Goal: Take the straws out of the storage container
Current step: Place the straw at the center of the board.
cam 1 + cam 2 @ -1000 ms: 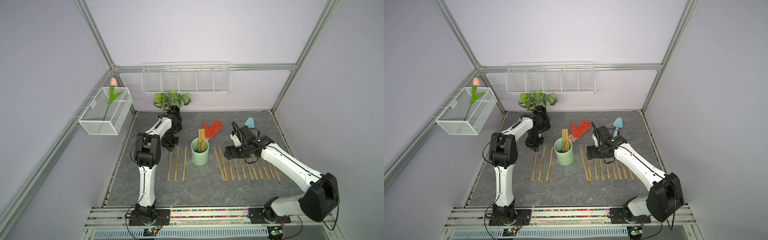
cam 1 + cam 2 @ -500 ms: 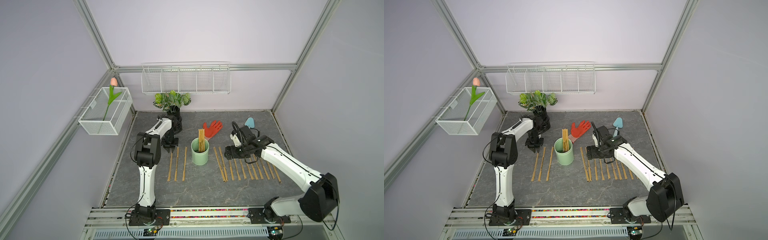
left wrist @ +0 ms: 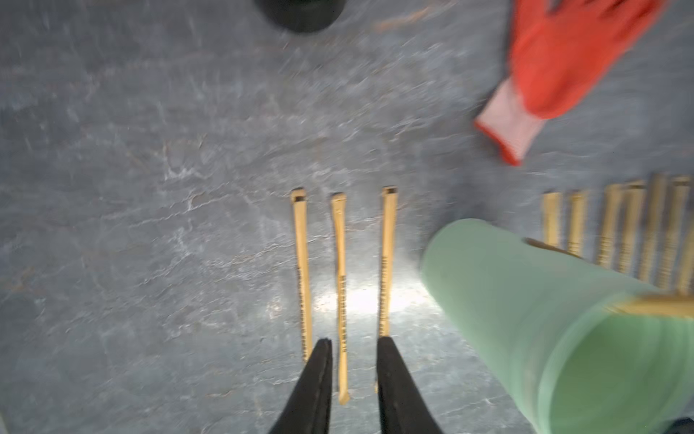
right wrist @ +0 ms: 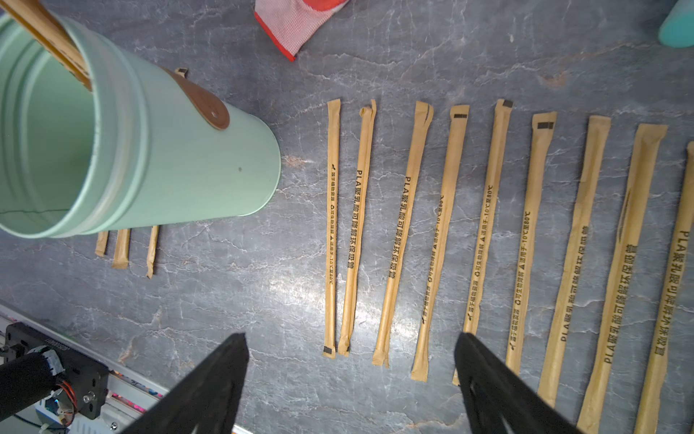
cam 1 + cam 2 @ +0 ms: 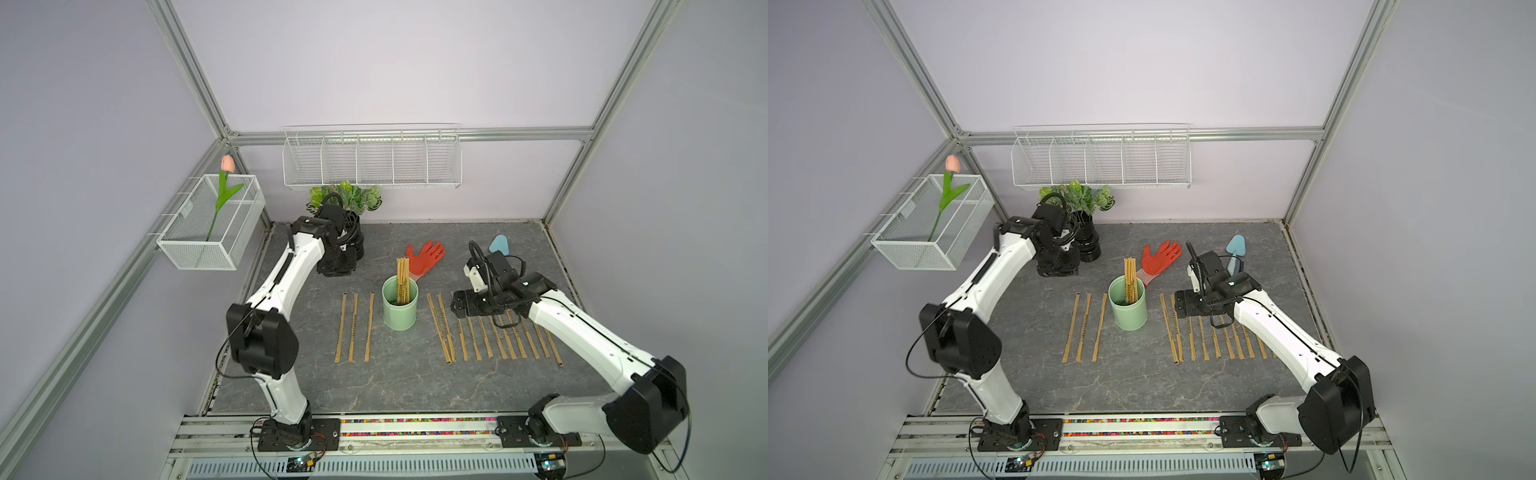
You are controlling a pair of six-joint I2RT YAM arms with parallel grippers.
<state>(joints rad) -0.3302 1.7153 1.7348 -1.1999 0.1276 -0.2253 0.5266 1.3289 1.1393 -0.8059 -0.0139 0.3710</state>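
Each arm (image 5: 286,274) is white-shelled with black joints and cables (image 5: 484,272). The left gripper (image 3: 355,339) and right gripper (image 4: 350,334) have tapered black fingers (image 4: 210,387).

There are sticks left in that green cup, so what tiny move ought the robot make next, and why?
Probably swing the right end effector over the storage container to pinch one of the straws. Several stand inside, poking above its rim, and that end effector is wide open, empty and nearby.

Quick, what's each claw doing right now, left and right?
Left claw: slightly open, holding nothing, over a straw lying on the table.
Right claw: wide open, holding nothing.
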